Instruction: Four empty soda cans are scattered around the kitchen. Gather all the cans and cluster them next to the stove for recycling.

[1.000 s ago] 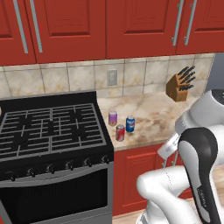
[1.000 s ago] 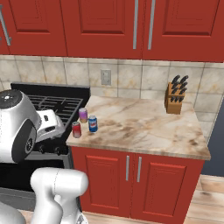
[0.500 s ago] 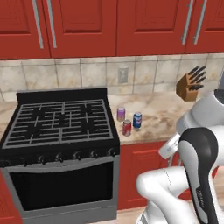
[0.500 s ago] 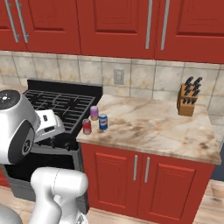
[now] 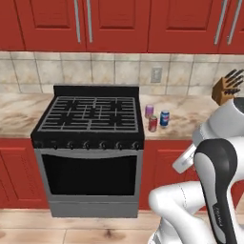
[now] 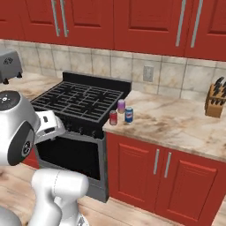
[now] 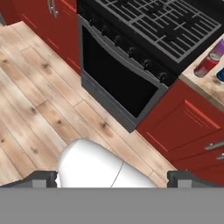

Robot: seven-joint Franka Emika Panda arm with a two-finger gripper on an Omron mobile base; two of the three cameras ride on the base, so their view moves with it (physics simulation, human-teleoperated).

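Three soda cans stand close together on the beige counter just right of the stove (image 5: 90, 114): a purple can (image 5: 149, 110), a blue can (image 5: 164, 118) and a red can (image 5: 152, 123). The right base view shows the same purple can (image 6: 121, 106), blue can (image 6: 129, 114) and red can (image 6: 113, 117) beside the stove (image 6: 79, 101). My gripper (image 7: 113, 179) is open with nothing between its fingertips (image 7: 41, 179). It hangs high over the wood floor in front of the oven door (image 7: 118, 83), well away from the red can (image 7: 205, 64).
A knife block (image 5: 228, 88) stands at the back of the counter, right of the cans. On the counter left of the stove sits a toaster (image 6: 9, 66). Red cabinets run above and below the counters. Wood plank floor (image 7: 35, 109) lies open before the stove.
The whole picture has shifted right, so the base has turned to the left. The cans keep their places beside the stove. The gripper stays open.
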